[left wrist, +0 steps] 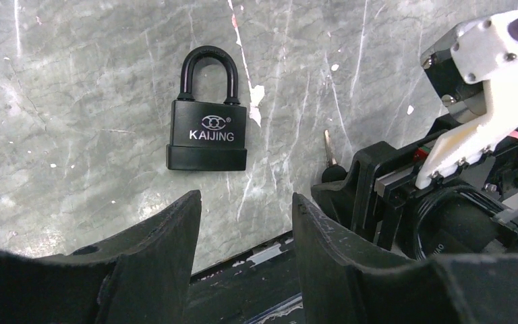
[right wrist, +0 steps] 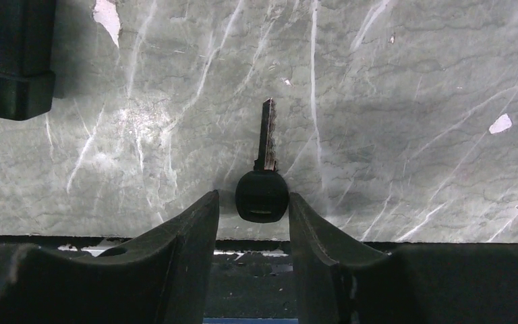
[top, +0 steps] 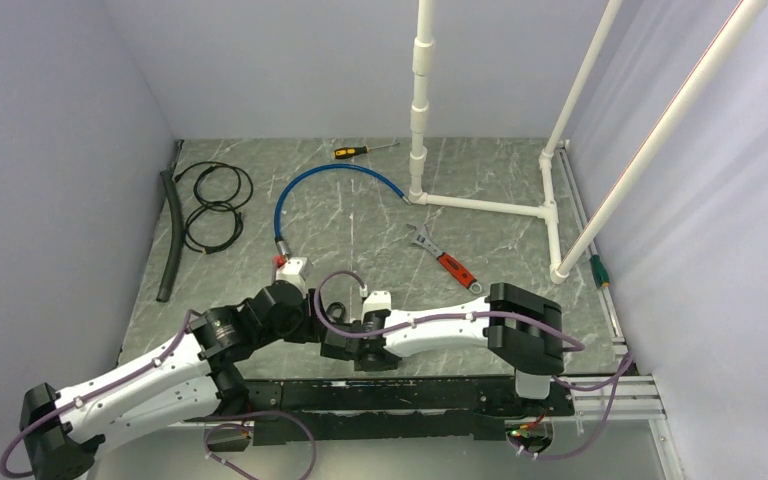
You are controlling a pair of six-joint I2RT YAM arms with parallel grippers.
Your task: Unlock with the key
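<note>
Grey tabletop [right wrist: 411, 81]: the key [right wrist: 262, 196], frame centre, is flanked by the right gripper [right wrist: 253, 197], apparently unclamped; the padlock [left wrist: 208, 128] is seen above the released left gripper [left wrist: 246, 197]; the key could be flicked away by a skewed pinch

Black padlock [left wrist: 207, 131] lying on the worktop [left wrist: 74, 81], left wrist view: brand name "KAIJING" in white capitals across the face of the body, beneath a small oval emblem with a registered-trademark sign. Right wrist view: only the final "G" shows, at the left edge. No other text is legible.
</note>
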